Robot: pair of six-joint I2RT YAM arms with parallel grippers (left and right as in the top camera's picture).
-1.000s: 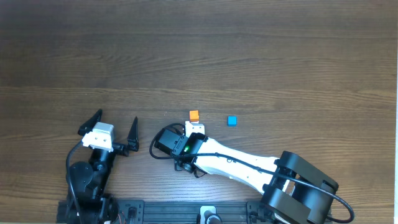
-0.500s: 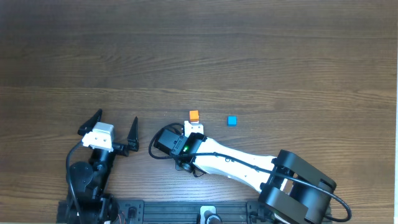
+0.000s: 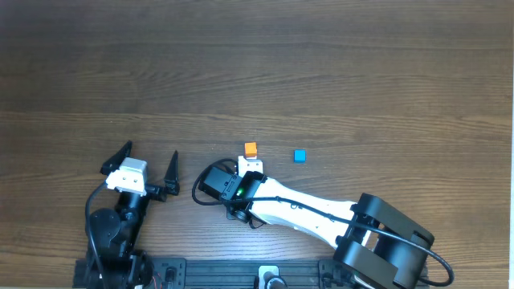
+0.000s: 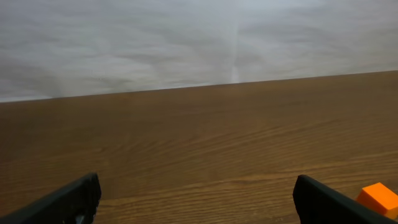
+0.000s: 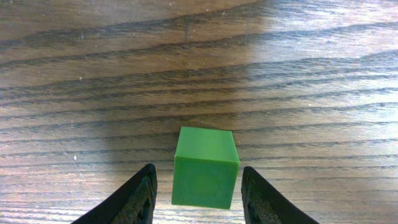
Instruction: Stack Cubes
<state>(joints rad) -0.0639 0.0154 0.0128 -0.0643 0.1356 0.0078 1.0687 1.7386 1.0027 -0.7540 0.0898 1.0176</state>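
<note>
A green cube (image 5: 205, 167) rests on the wooden table between the fingers of my right gripper (image 5: 198, 173), which is open and straddles it with small gaps on both sides. In the top view the right gripper (image 3: 234, 191) points down at the table's near middle, hiding the green cube. Just beyond it lies an orange cube (image 3: 250, 149), and a blue cube (image 3: 299, 156) sits to the right of that. My left gripper (image 3: 148, 163) hangs open and empty at the near left. Its wrist view catches the orange cube (image 4: 379, 198) off to one side.
The brown wooden table (image 3: 257, 72) stretches bare across the far half. A pale wall (image 4: 199, 37) stands behind its far edge. The right arm's white link (image 3: 313, 215) lies across the near middle of the table.
</note>
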